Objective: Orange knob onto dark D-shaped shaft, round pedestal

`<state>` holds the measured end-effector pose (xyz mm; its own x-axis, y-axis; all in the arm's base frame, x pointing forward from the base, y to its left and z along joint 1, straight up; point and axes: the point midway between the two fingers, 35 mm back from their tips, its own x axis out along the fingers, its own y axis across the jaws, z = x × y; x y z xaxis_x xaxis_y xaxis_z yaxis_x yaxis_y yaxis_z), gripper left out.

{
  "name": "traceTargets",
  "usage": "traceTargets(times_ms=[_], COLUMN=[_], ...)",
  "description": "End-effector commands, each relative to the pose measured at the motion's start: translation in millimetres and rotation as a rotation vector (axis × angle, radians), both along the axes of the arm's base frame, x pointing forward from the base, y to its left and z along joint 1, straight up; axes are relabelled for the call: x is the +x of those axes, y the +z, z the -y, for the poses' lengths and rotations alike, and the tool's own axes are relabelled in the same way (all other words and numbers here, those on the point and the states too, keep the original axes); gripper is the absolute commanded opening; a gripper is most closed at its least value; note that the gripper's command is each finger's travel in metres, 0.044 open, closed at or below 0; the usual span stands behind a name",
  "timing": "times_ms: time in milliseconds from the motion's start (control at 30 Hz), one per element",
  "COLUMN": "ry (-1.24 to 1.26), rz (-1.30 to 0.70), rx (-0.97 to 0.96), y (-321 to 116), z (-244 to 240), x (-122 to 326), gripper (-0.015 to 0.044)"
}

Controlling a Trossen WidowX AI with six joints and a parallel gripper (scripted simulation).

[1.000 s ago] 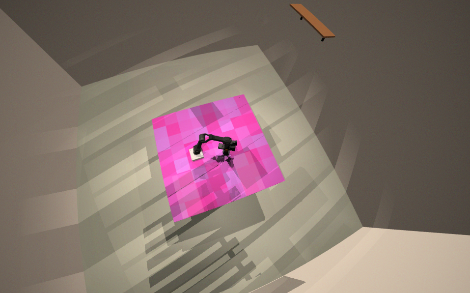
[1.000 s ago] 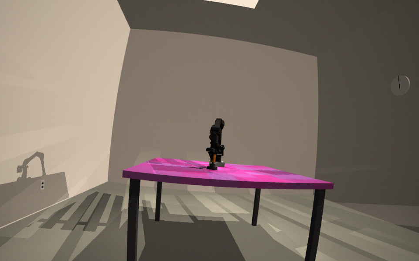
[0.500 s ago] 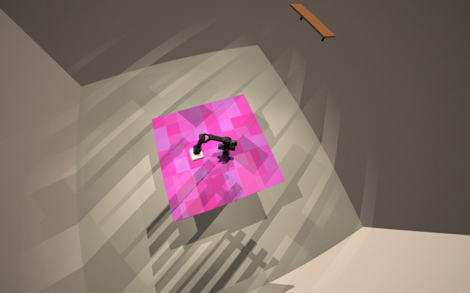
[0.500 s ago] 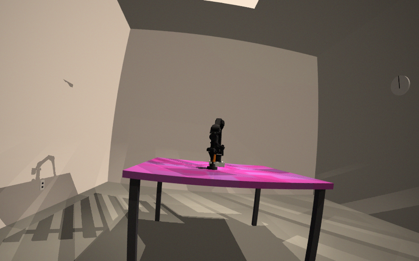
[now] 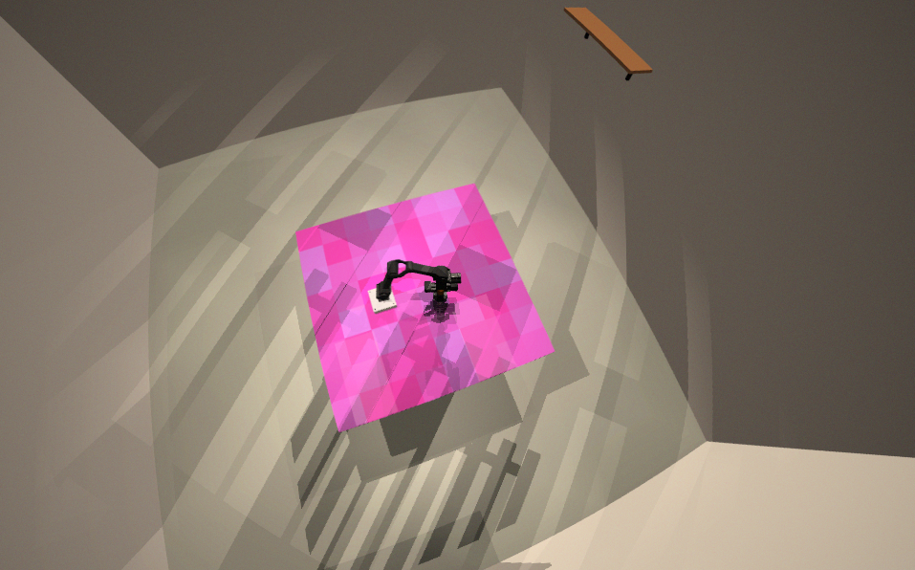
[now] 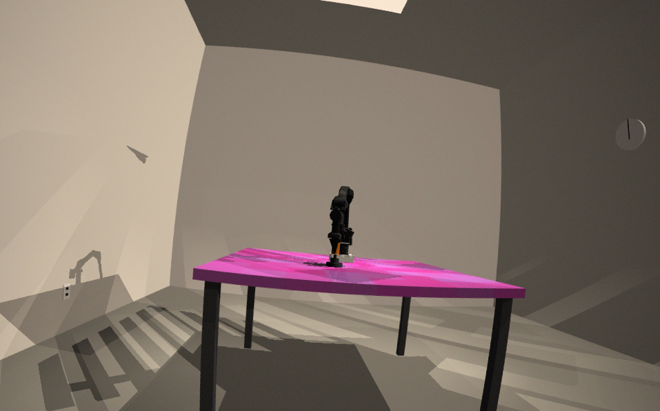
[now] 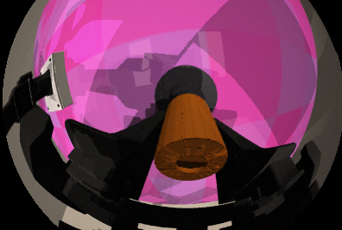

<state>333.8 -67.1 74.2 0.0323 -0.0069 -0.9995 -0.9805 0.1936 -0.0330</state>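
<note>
The orange knob is between my fingers; its near end, with a dark slot, faces the wrist camera. My gripper is shut on it, one finger on each side. The dark round pedestal is below and just beyond the knob's far end in the wrist view. In the exterior view the knob shows above the pedestal, with a dark part between them. The shaft's flat side is hidden, and I cannot tell how far the knob sits on the shaft.
The arm's white base plate is on the pink patterned table, to the left in the wrist view. Shadows cross the table. An orange-brown shelf is on the wall.
</note>
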Motion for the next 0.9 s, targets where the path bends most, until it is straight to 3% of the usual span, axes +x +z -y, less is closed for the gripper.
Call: traceTargets(times_ms=[0,867], ry=[0.007,0.016], rz=[0.005,0.005], rx=[0.000,0.000], y=[-0.5,1.4], z=[0.3,-0.6], x=[3.0,-3.2], gripper=[0.0000,0.0000])
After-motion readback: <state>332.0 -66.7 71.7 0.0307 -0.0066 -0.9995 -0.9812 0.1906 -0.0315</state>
